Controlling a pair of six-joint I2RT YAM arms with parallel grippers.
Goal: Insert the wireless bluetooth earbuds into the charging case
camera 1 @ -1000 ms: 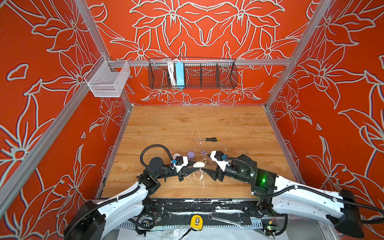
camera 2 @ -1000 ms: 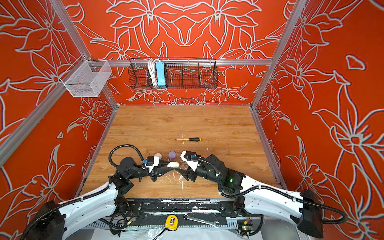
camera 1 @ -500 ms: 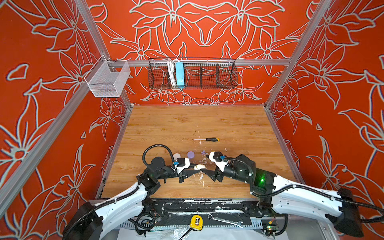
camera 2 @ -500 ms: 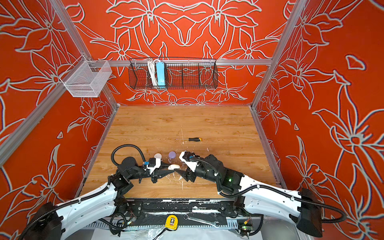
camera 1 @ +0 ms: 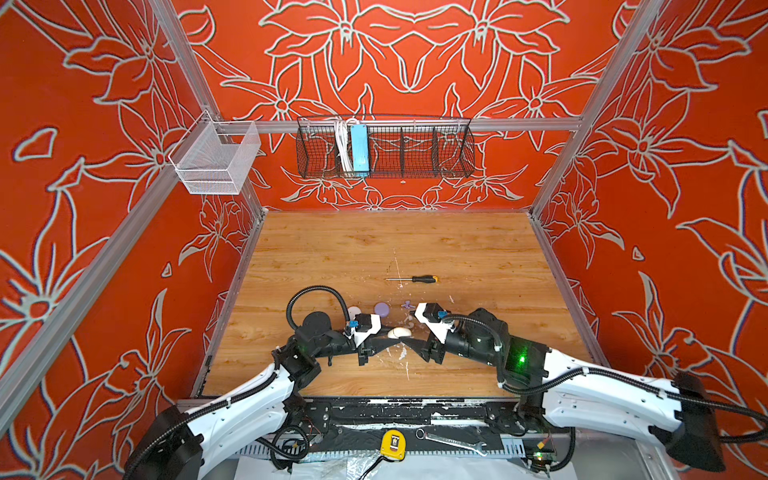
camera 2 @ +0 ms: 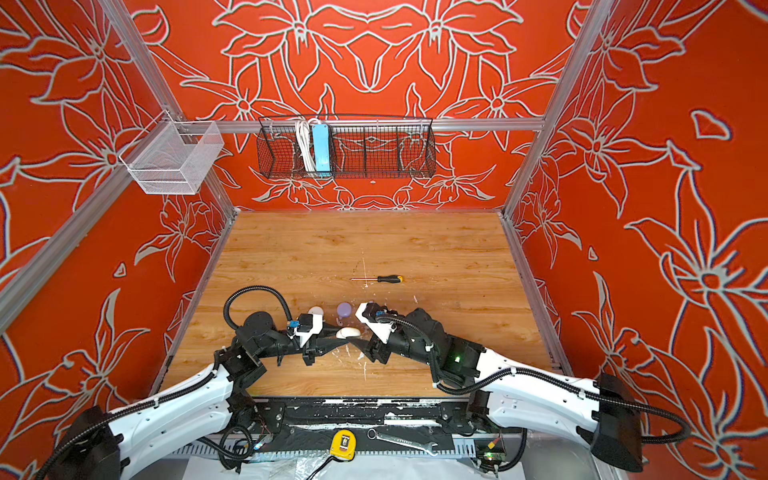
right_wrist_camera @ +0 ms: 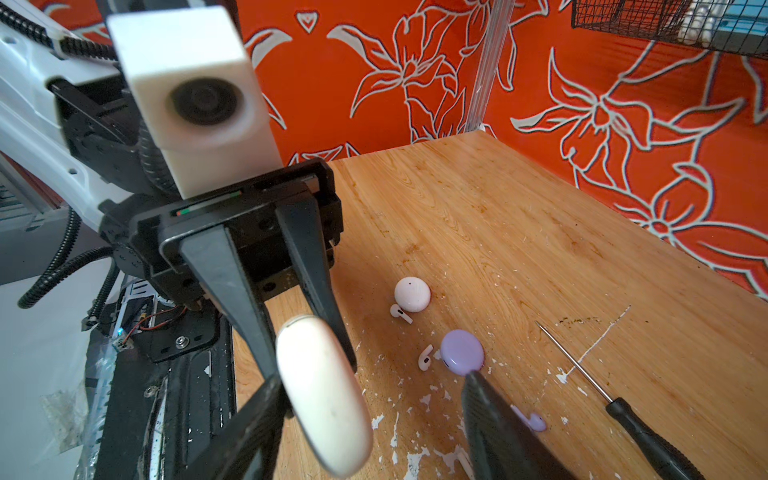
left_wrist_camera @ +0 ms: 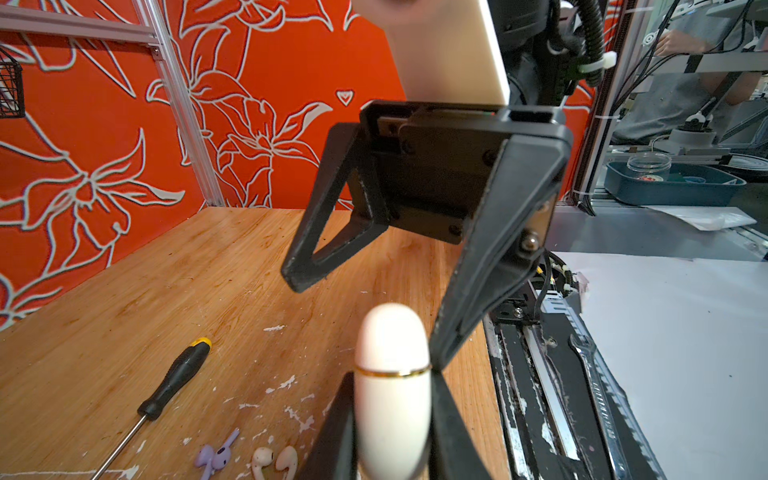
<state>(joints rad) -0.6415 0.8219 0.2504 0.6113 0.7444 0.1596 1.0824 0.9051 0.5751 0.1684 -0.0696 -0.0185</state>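
Left wrist view: wood tabletop [left_wrist_camera: 124, 291]. Right tool [left_wrist_camera: 368, 322] narrower than a second ago, jaws apart, one finger touching cream charging case [left_wrist_camera: 392, 374] at gold seam. Left tool [camera 1: 386, 340] clamped on case's lower half. Lid shut, so opening it likely comes next. Cream earbuds [left_wrist_camera: 274, 459] loose on tabletop, not yet inserted.

cream-white case [left_wrist_camera: 392, 399] with a skinny gold band, lilac case [right_wrist_camera: 462, 352] and lilac earbuds [left_wrist_camera: 216, 455] near it, black screwdriver [left_wrist_camera: 178, 374] with yellow cap, honey woodgrain table [left_wrist_camera: 124, 291] flecked white, loud orange-red walls [camera 1: 415, 62] with whitish flower outlines
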